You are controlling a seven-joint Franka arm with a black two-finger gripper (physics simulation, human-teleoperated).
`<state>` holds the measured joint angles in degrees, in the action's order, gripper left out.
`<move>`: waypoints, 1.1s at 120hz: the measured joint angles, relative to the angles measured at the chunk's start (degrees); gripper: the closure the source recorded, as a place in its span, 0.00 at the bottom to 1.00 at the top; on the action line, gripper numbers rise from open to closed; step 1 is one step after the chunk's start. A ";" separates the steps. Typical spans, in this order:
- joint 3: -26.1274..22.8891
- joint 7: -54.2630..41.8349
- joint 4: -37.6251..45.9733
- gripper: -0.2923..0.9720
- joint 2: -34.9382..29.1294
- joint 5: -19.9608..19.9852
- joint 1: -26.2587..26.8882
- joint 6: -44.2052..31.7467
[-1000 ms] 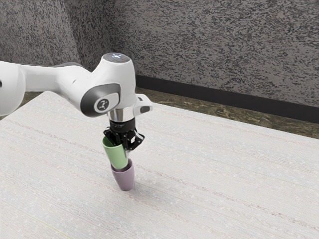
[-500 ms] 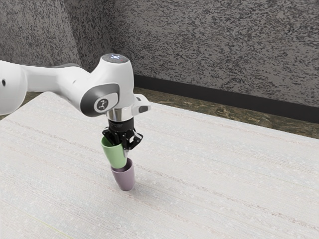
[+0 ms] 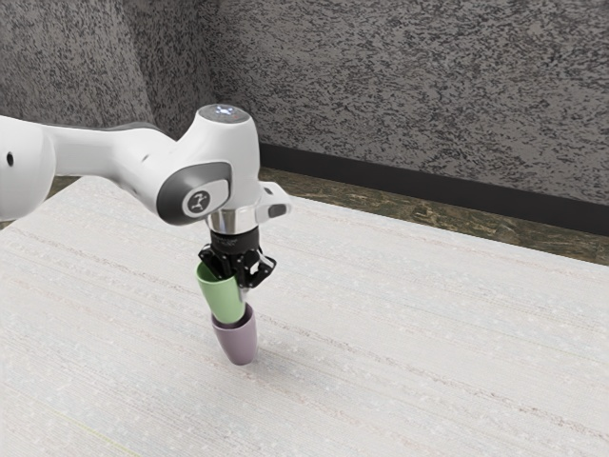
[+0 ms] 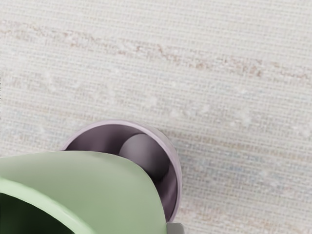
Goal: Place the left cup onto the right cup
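1. The arm (image 3: 114, 167) is coming in from the exterior view's left, w/ the wrist pointing straight down over the table (image 3: 428, 324).
2. The gripper (image 3: 238, 269) is pinching the green cup (image 3: 221, 295) at its rim, one finger seeming to be inside the mouth & one outside. So the hand is grasping, not released.
3. The green cup is hanging tilted, its mouth leaning toward the exterior view's left. Its bottom is sitting inside the mouth of the purple cup (image 3: 237, 343), which is standing upright on the table.
4. In the wrist view the green cup (image 4: 73, 185) is covering part of the opening of the purple cup (image 4: 173, 161); the other part is showing open beside it.
5. Step in hand, in my judgement: seating the green cup into the purple one. The task is looking near its end but not finished, because the cup is tilted & held.
6. To do it well:
   - bring the green cup more upright, so both cups are lining up;
   - lower slowly, w/o side push, since the purple cup is prob. light & may tip;
   - open only when the green cup is resting by its own weight, then lift straight up so no finger is dragging the rim.
7. Surface: the table is pale & flat, w/ a woven-looking texture & faint stripes running across.
8. Room: behind the table a strip of brownish floor (image 3: 457, 217) is showing, then a black baseboard (image 3: 447, 190) & a grey speckled wall (image 3: 428, 86).
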<state>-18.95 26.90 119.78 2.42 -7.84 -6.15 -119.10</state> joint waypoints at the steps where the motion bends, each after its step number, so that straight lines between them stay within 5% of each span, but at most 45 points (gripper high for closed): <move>1: 0.00 0.00 -0.01 0.85 0.00 -0.01 -0.01 0.00; 132: 0.99 0.00 -0.05 0.85 3.21 -1.09 0.13 -2.39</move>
<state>-17.96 26.91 119.73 5.63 -8.94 -6.02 -121.49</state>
